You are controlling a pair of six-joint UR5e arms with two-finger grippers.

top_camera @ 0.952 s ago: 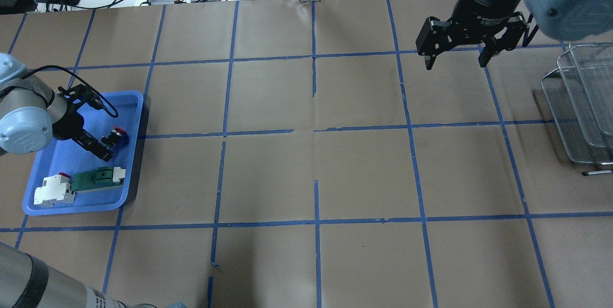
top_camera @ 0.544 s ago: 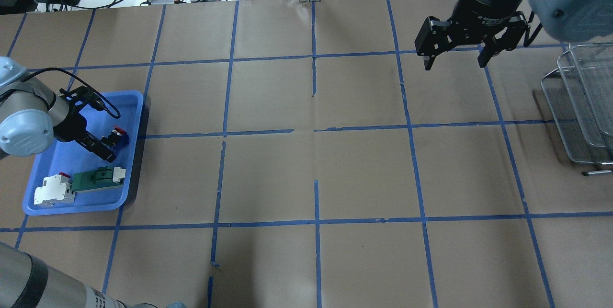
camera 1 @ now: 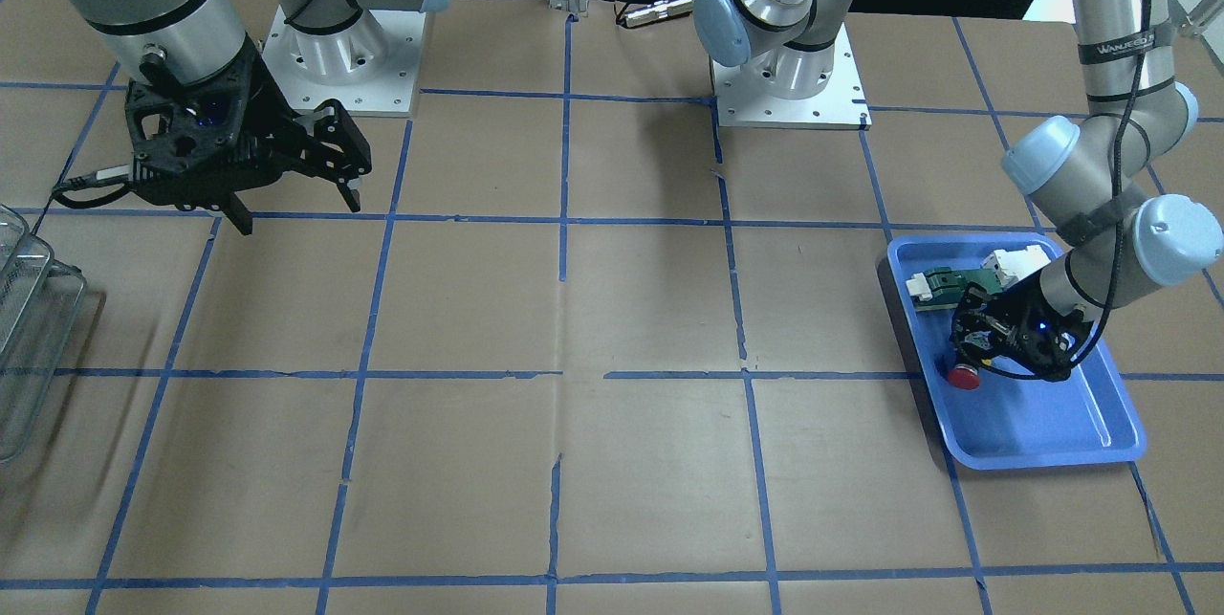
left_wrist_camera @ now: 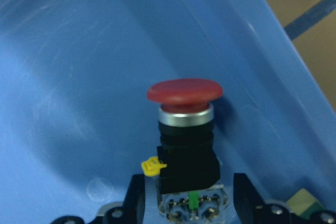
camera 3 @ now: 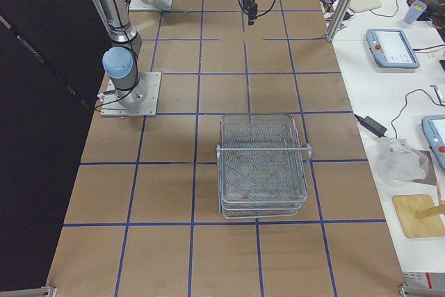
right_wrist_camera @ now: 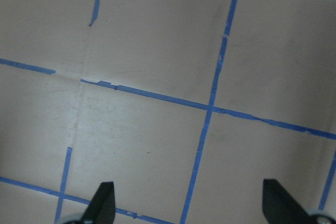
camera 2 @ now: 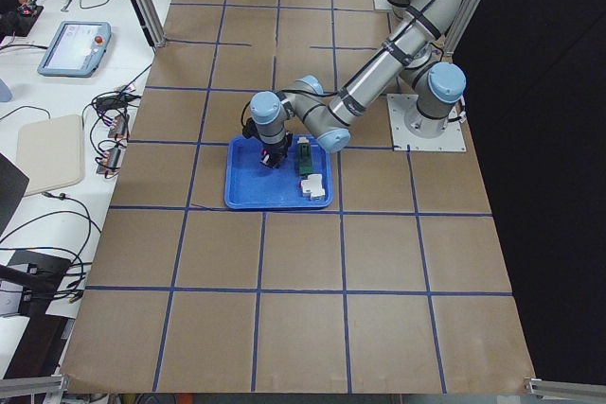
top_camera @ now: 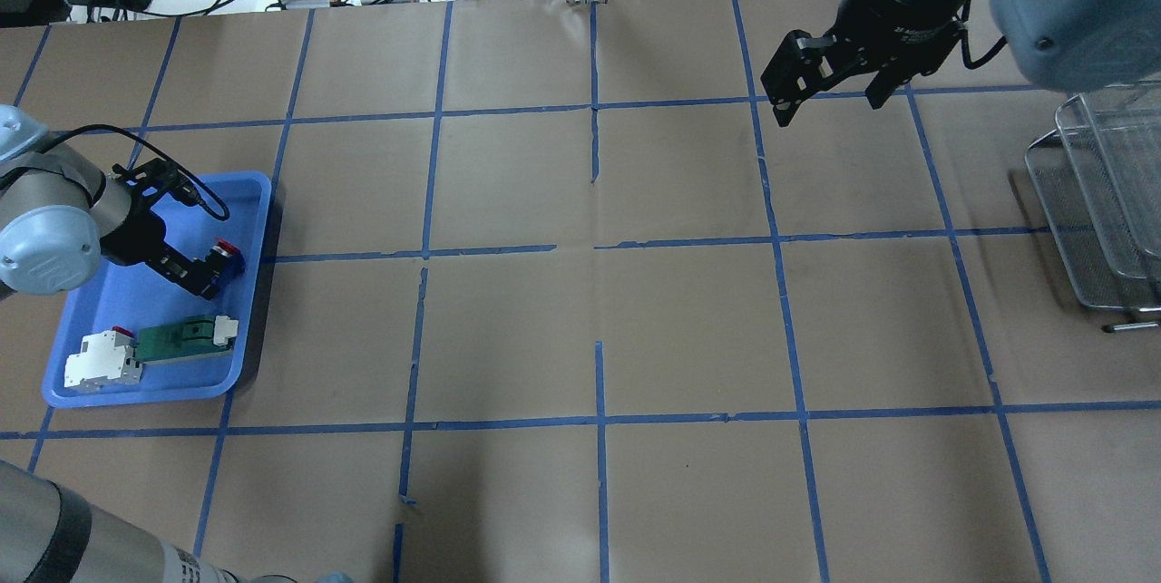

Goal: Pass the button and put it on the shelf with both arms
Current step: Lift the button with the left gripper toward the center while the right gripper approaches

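Note:
The button (top_camera: 225, 250), with a red mushroom cap on a black body, lies in the blue tray (top_camera: 257, 202) at the left of the overhead view. My left gripper (top_camera: 210, 270) is closing on its base. In the left wrist view the button (left_wrist_camera: 184, 92) stands between my two fingertips (left_wrist_camera: 137, 198), cap pointing away. It also shows in the front view (camera 1: 964, 376). My right gripper (top_camera: 827, 107) is open and empty, high over the far right of the table. The wire-mesh shelf (top_camera: 1102, 193) stands at the right edge.
A white-and-red block (top_camera: 100, 358) and a green flat part (top_camera: 186, 335) lie in the tray's near end. The tray wall (left_wrist_camera: 273, 77) rises close beside the button. Brown paper with blue tape lines (right_wrist_camera: 210, 108) covers the table.
My right gripper has moved left and farther back and turned a little. My left arm has shifted slightly; the button stays in the same spot in the tray.

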